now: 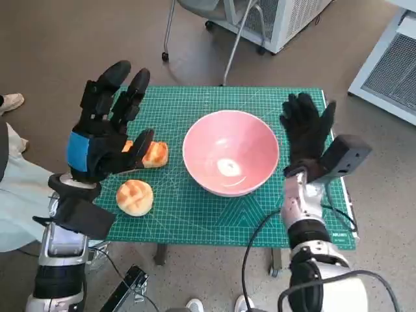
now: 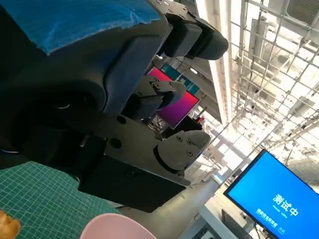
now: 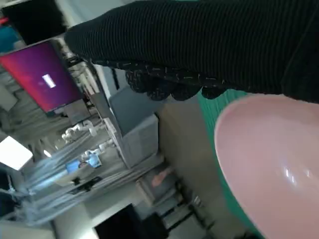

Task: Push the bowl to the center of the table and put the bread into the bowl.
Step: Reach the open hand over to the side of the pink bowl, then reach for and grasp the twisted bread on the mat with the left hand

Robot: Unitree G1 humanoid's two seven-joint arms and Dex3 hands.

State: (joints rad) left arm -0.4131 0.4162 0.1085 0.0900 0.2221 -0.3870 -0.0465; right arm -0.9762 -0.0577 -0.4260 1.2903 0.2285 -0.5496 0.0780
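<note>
Head view: green mat [image 1: 195, 214] on table, grey floor; left hand [image 1: 107, 127], right hand [image 1: 309, 133] both spread, empty.

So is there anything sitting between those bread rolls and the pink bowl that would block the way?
Nothing visible does. The two bread rolls lie on the green mat beside the pink bowl, with only bare mat between them. The left hand hovers open above the rolls; the right hand is at the bowl's right side.

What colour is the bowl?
Pink, with a paler outside; the bowl shows best in the head view.
</note>
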